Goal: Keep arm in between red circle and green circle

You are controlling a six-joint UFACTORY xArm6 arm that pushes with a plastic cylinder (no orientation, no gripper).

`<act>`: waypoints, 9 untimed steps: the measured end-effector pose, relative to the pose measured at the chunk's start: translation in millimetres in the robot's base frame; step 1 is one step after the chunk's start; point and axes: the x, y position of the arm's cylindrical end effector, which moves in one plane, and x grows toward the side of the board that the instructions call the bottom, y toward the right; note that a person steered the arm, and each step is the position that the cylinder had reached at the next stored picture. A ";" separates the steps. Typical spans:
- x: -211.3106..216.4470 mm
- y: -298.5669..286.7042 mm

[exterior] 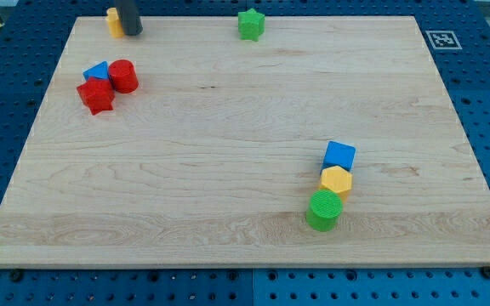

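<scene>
My tip [133,32] rests at the counter's [228,153] top left, touching a yellow block [113,20]; there are no jaws, only the rod. The red circle [123,76] sits below it beside a red star [96,96] and blue block [97,71]. The green circle [324,210] lies well apart, lower right

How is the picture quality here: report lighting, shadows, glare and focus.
Camera view: even, diffuse lighting; only short soft shadows under the green circle and red circle; no strong glare on the wooden board; blocks are sharp; my tip at the view's top shows slightly soft, beside a yellow block.
</scene>
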 end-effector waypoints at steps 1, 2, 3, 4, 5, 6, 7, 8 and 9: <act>0.0 -5.9; 0.0 -0.5; -4.7 24.8; -6.7 57.1; -6.2 90.4; 31.0 124.2; 108.0 145.6; 153.4 145.5; 153.8 145.5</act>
